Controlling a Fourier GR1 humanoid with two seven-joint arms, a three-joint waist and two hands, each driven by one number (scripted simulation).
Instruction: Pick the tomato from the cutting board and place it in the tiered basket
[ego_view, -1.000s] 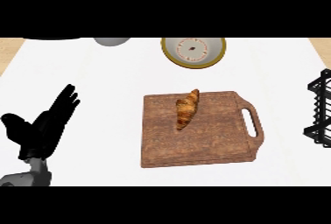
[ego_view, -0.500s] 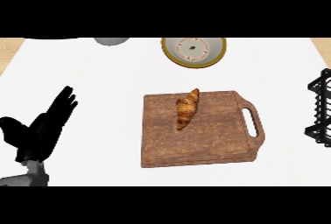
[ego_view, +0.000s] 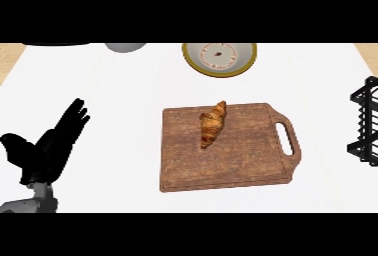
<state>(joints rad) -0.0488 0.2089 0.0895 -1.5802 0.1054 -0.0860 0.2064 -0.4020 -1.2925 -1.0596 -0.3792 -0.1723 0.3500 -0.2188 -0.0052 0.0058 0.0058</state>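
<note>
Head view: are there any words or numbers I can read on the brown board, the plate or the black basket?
None: no readable text anywhere.
Brown wooden cutting board with a handle slot: bare wood grain; a golden croissant lies on it, no tomato.
Round cream plate with a yellow rim: small dark marks, not letters.
Black wire tiered basket: no label.
Black left hand: no markings.

You see only part of the tiered basket (ego_view: 365, 122), cut by the right edge; a grey object (ego_view: 124, 46) is clipped at the top
</note>
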